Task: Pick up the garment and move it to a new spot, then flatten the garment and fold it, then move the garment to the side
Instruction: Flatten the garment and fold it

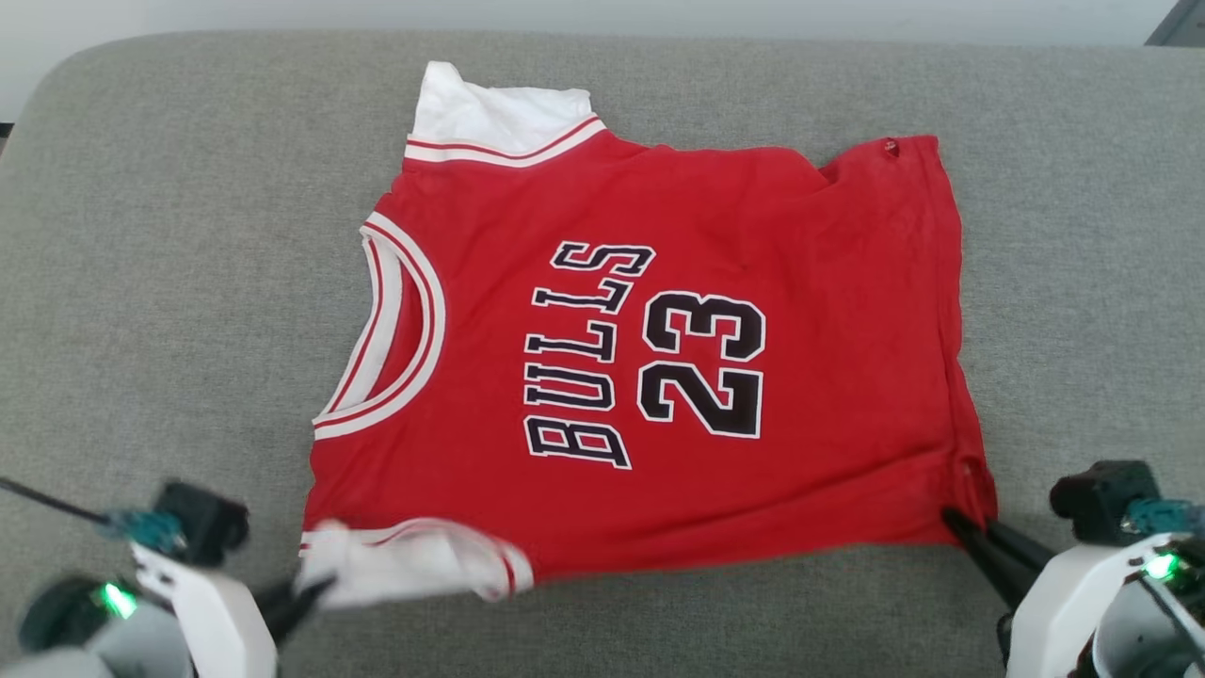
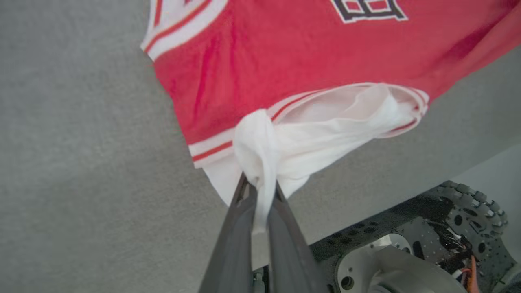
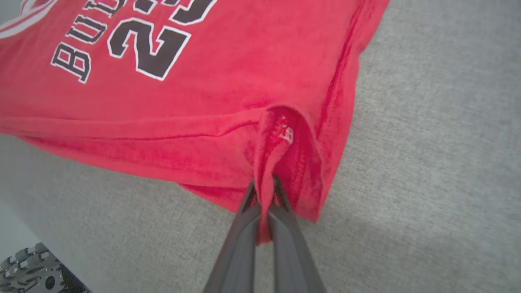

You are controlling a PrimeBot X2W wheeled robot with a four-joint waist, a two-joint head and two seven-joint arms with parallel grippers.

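The garment [image 1: 659, 358] is a red shirt with black "BULLS 23" lettering and white sleeves, spread sideways on the grey cushion [image 1: 169, 282]. Its neck opening faces left and its hem faces right. My left gripper [image 1: 315, 591] is shut on the near white sleeve [image 2: 309, 134], whose bunched cloth is pinched between the fingers [image 2: 236, 228]. My right gripper [image 1: 953, 521] is shut on the near red hem corner [image 3: 285, 162], and a fold of red fabric runs down between its fingers [image 3: 285, 240]. The far white sleeve [image 1: 490, 113] lies flat at the top.
The grey cushion extends wide to the left and right of the shirt, with its rounded back edge near a pale wall [image 1: 282, 14]. The robot's dark perforated base [image 2: 447, 228] shows below the cushion's front edge.
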